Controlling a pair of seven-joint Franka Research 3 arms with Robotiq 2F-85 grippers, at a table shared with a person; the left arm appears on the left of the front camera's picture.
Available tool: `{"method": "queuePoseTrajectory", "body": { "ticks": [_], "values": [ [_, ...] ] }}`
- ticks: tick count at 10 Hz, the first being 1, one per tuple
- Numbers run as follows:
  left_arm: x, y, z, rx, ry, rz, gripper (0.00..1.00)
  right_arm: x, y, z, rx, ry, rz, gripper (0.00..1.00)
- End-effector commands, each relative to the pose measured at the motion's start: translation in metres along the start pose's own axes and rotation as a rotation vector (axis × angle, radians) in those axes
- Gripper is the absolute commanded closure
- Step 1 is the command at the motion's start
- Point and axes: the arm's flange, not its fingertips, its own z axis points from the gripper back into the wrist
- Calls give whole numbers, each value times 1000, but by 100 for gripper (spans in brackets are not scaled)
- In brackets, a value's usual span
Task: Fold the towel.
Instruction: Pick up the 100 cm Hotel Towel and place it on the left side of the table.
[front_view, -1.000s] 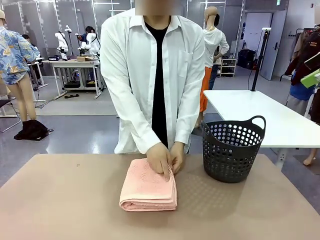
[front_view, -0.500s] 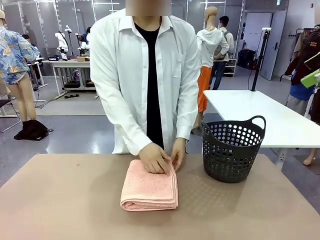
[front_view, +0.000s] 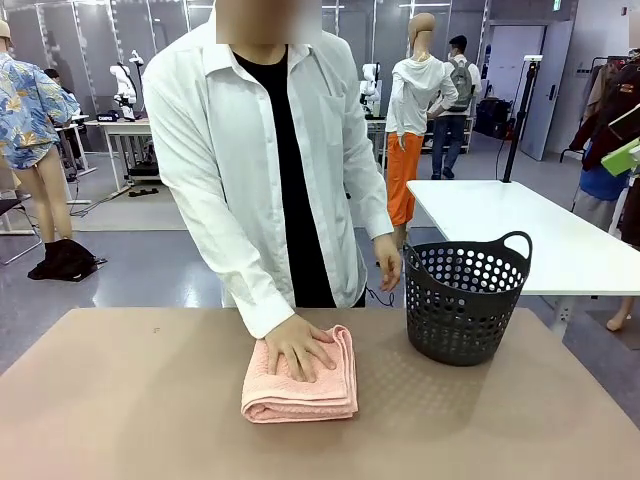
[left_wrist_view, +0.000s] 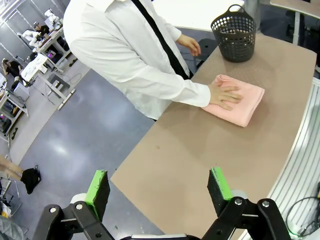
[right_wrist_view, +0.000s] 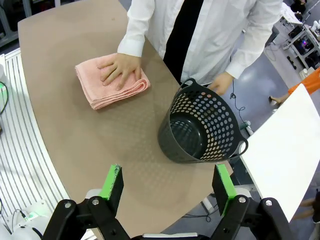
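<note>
The brown table (front_view: 120, 400) stands in an open workshop hall, with a person in a white shirt at its far edge. The towel (front_view: 300, 398) lies near the middle of the table, folded into a compact pad of several layers, with a rounded fold facing the robot's side. The person's flat hand (front_view: 298, 348) rests on top of the towel (palm down, fingers spread). The person's free hand (front_view: 388, 262) hangs off the table, just beside the rim of the basket (front_view: 465, 300). The basket is dark and perforated, stands upright on the table, and sits to the robot's right of the towel without touching it.

The left gripper (left_wrist_view: 156, 175) is released: jaws spread wide, nothing between the green pads, well apart from the towel. The right gripper (right_wrist_view: 169, 171) is likewise released and carries nothing, raised above the table, well apart from both basket and towel.
</note>
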Motion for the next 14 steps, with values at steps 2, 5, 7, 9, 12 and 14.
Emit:
{"method": "queuePoseTrajectory", "body": {
  "ticks": [2, 5, 7, 9, 12, 14],
  "values": [
    [2, 4, 1, 5, 9, 3, 0, 2, -1, 1, 7, 6, -1, 9],
    [2, 4, 1, 5, 9, 3, 0, 2, -1, 1, 7, 6, -1, 9],
    [2, 4, 1, 5, 9, 3, 0, 2, -1, 1, 7, 6, -1, 9],
    [2, 4, 1, 5, 9, 3, 0, 2, -1, 1, 7, 6, -1, 9],
    [2, 4, 1, 5, 9, 3, 0, 2, -1, 1, 7, 6, -1, 9],
    [2, 4, 1, 5, 9, 3, 0, 2, -1, 1, 7, 6, -1, 9]
  ]
}}
